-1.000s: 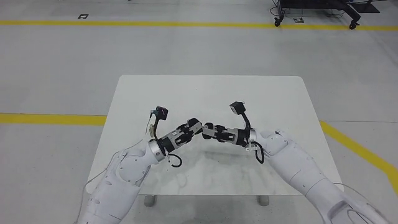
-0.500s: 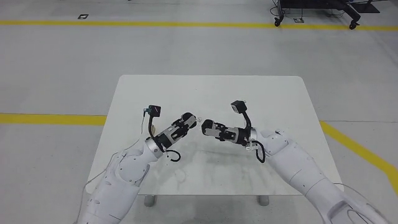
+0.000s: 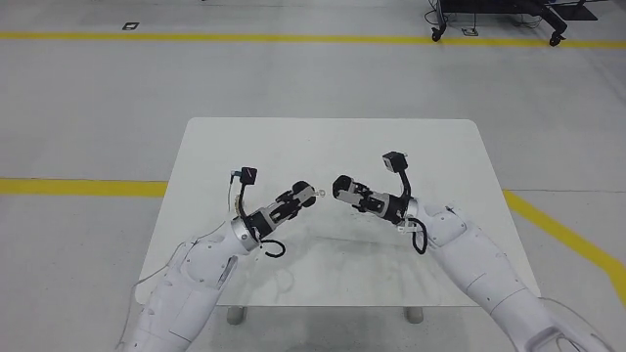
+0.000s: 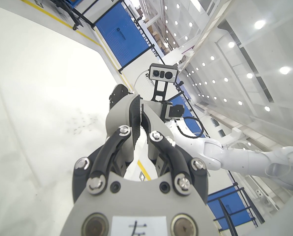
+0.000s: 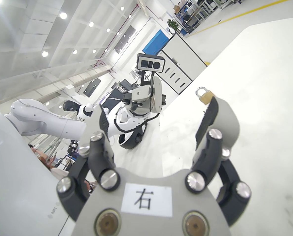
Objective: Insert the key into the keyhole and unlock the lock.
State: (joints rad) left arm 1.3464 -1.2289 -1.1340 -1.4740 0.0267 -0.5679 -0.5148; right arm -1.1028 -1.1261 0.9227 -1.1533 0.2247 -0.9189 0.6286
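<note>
A small brass padlock (image 5: 205, 96) with a silver shackle seems to rest on the white table (image 5: 259, 79), just past one fingertip of my right gripper. My right gripper (image 5: 156, 110) is open with nothing between its fingers, and it hangs over the table's middle (image 3: 339, 187). My left gripper (image 4: 138, 101) is shut with its pads pressed together, and it seems to hold a small silver key between them. It faces the right gripper across a short gap (image 3: 305, 193). The right wrist view shows the left gripper (image 5: 133, 99) pointing back at it.
The white table (image 3: 411, 147) has bare surface on all sides of the two grippers. Its edges (image 3: 489, 205) lie well away from them. Yellow floor lines and carts stand beyond the table.
A second ago the two grippers met tip to tip over the table's middle. They have come apart: the right gripper drew back to the right, and the left gripper shifted slightly.
</note>
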